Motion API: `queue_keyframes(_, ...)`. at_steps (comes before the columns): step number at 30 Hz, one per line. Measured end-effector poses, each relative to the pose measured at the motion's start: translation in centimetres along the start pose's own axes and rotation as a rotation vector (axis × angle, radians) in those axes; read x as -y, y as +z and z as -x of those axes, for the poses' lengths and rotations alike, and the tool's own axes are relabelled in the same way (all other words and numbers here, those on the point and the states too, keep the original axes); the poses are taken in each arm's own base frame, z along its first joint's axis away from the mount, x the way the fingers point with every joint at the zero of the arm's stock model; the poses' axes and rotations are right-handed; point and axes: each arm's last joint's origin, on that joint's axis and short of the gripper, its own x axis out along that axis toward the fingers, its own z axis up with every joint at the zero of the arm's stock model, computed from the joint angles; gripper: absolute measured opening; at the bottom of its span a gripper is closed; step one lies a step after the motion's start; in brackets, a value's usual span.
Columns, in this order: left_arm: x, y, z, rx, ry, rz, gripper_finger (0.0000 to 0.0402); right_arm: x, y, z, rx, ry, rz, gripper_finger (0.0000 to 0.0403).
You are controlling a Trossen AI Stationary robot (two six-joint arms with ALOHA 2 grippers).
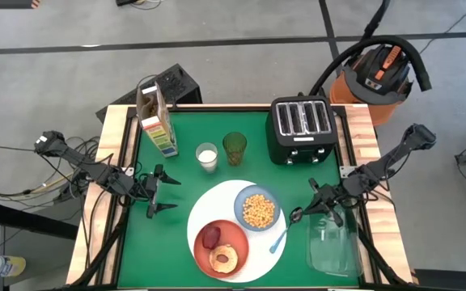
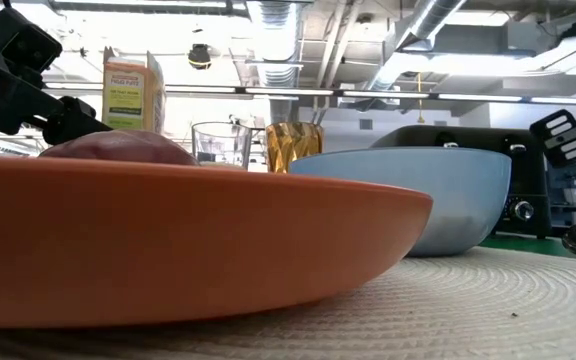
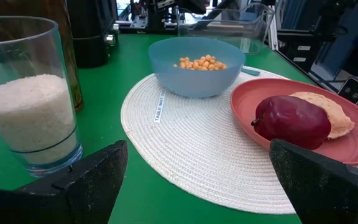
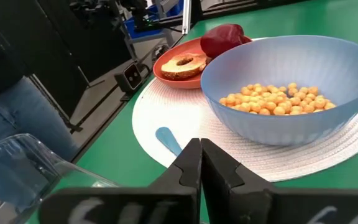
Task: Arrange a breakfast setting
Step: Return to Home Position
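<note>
- White woven mat (image 1: 209, 206): the landmark at the middle of the green desk (image 1: 176, 250). It carries the orange plate (image 1: 237, 238), the blue bowl (image 1: 240, 200) of cereal and, on its rim beside the bowl, the blue-handled spoon (image 1: 279, 240). The setting looks complete, so any risk lies in the arms' withdrawal.
- Right gripper (image 1: 298, 215): its fingers are pressed together and hold nothing. It hangs low just off the mat's rim, directly above the spoon's head end. A level pull-back without a lift first could catch the head and drag the spoon off the mat, away from the bowl.
- Clear container (image 1: 334, 242): it stands just beyond the right gripper, on the side away from the mat. A sideways swing of that arm could knock it, or push it towards the mat.
- Left gripper (image 1: 173, 194): its fingers are spread wide and empty, and it sits off the mat's opposite rim. The glass of white grains (image 1: 207, 156) stands near it, so a wide finger turning during the retreat could clip the glass and spill the grains across the mat.
- Red pear (image 1: 210, 237): it rests loose on the orange plate against the bagel (image 1: 223, 259). A jolt to the mat or plate could roll it off.
</note>
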Motion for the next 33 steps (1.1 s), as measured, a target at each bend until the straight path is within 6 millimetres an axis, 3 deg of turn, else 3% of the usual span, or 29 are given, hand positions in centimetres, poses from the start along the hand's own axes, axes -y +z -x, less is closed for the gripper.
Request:
queue_keyframes(13,0.0,0.0,0.0,0.000,0.000,0.000,0.0378,0.0,0.2,0.3,0.028,0.009,-0.011,0.0032)
queue_keyframes(24,-0.1,0.0,-0.1,0.025,-0.002,0.013,0.0378,0.2,1.6,1.5,0.206,0.014,-0.037,0.0032)
queue_keyframes(33,-1.3,0.2,-0.4,0.033,0.104,0.033,0.0378,1.4,2.9,2.7,0.397,-0.084,-0.066,0.0032)
